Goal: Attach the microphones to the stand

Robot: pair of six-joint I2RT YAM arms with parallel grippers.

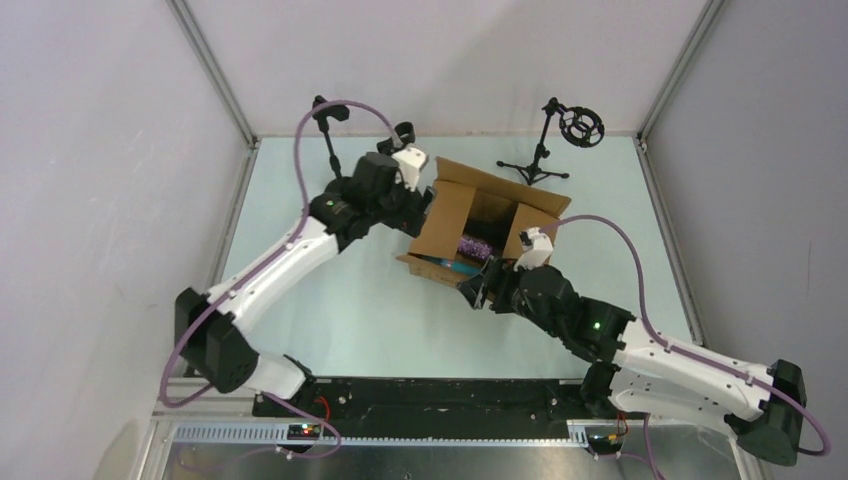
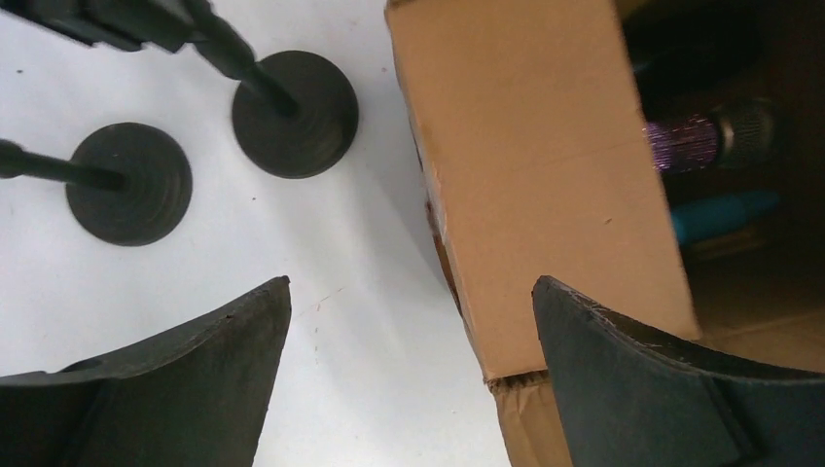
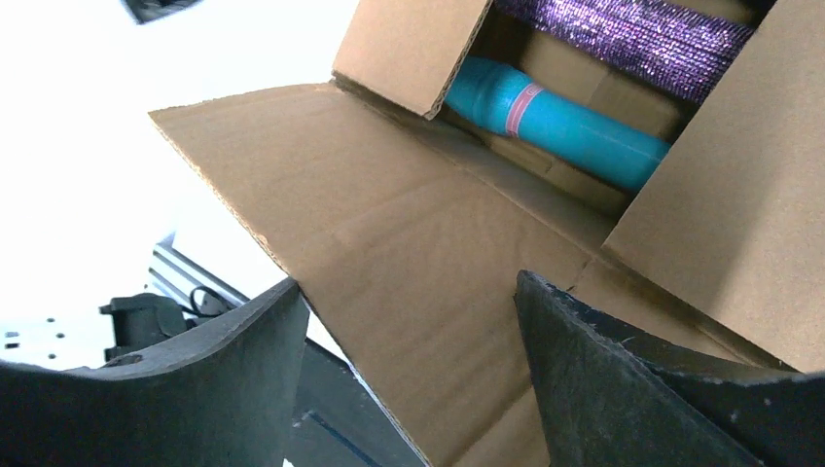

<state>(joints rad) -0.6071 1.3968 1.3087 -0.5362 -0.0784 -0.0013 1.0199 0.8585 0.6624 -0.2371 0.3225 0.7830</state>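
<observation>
Standing wide apart, the fingers of the left end effector [image 2: 409, 292] hung over the left flap of an open cardboard box [image 2: 545, 175] and gripped nothing. Right end effector [image 3: 407, 292]: fingers likewise parted and empty, poised above the box's near flap. Contents of box: purple glitter microphone [image 3: 632, 34] and, beside it, light blue microphone [image 3: 564, 122], both lying flat. Two round-base stands [image 2: 295, 114] stood on the bench [image 2: 370, 389] just left of the box. A tripod stand [image 1: 538, 165] with a ring mount stood behind the box, apart from it.
</observation>
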